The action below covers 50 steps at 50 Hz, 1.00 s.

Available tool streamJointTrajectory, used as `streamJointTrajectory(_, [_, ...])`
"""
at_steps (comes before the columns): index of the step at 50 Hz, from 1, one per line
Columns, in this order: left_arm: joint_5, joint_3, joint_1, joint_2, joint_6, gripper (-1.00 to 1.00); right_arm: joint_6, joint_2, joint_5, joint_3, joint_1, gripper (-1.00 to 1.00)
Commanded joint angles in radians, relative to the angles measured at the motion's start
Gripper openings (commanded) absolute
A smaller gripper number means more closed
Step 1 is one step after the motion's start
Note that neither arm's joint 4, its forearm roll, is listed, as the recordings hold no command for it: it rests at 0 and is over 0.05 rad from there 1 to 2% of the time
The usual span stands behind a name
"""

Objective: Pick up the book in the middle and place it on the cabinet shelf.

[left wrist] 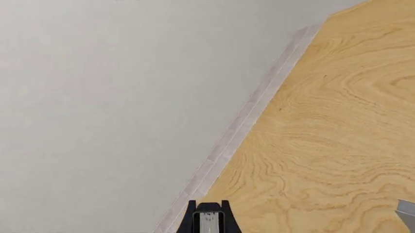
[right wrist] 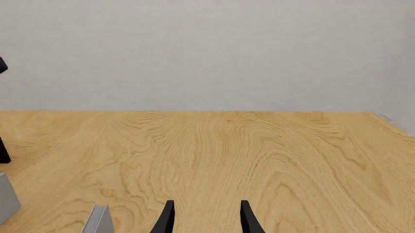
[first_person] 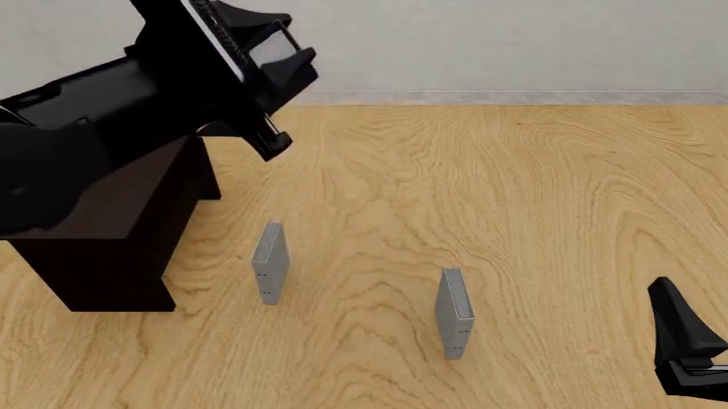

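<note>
The left arm (first_person: 102, 111) reached in high over the far left of the table (first_person: 512, 187), its black bulk covering most of the top of the cabinet shelf (first_person: 114, 247), which stood dark brown and low at the left edge. The left gripper (left wrist: 208, 216) showed only as two black tips set close with grey between them, pointing at bare wood and the pale wall (first_person: 512, 43). Whether it was pressed together or pinching something could not be told.

The book could not be picked out for certain in any view. In the front view a black slab with a thin white edge ran along the end of the left arm above the cabinet, but it could not be told apart from the arm's own parts.

Two thin grey books stood upright on the table: the left grey book (first_person: 268, 262) just right of the cabinet's near end, the right grey book (first_person: 455, 313) nearer and further right, well apart from it.

The right gripper (right wrist: 206, 218) sat low at the near right corner, fingers spread around empty space, well apart from the cabinet.
</note>
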Motion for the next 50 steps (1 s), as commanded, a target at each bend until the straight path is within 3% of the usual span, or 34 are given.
streamJointTrajectory(1, [-0.027, 0.051, 0.027, -0.071, 0.062, -1.0, 0.0, 0.0, 0.0, 0.0, 0.0, 1.0])
streamJointTrajectory(23, [-0.049, 0.098, 0.074, -0.137, 0.15, -1.0, 0.0, 0.0, 0.0, 0.0, 0.0, 1.0])
streamJointTrajectory(29, [-0.045, 0.106, 0.087, -0.147, 0.215, -1.0, 0.0, 0.0, 0.0, 0.0, 0.0, 1.0])
streamJointTrajectory(50, [-0.058, 0.146, 0.17, -0.167, 0.311, -1.0, 0.0, 0.0, 0.0, 0.0, 0.0, 1.0])
